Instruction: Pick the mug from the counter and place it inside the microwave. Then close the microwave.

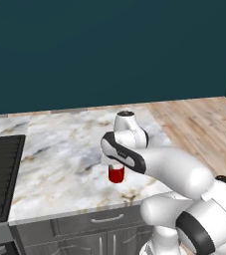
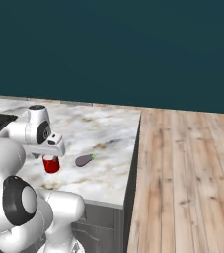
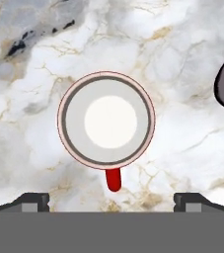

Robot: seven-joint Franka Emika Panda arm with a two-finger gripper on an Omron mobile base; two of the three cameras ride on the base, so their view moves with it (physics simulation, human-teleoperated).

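Hovering over the mug, jaws spread

Hanging above the counter [image 1: 64, 149], the gripper [image 3: 111, 201] points straight down at the mug [image 3: 106, 120]. In the hand view the mug's white inside and round rim sit between the two fingertips [image 3: 33, 200], which stand wide apart on either side and touch nothing, so the hand is released and holds nothing. A short red handle sticks out from the rim toward the bottom of that view. Both base views show the mug [image 1: 116, 174] standing upright on the marble near the front edge, directly under the wrist, its top hidden by the hand. An eggplant [image 2: 84, 159] lies just beside the mug [image 2: 51, 164], apart from it. A black stovetop [image 1: 2, 177] borders the counter's left end
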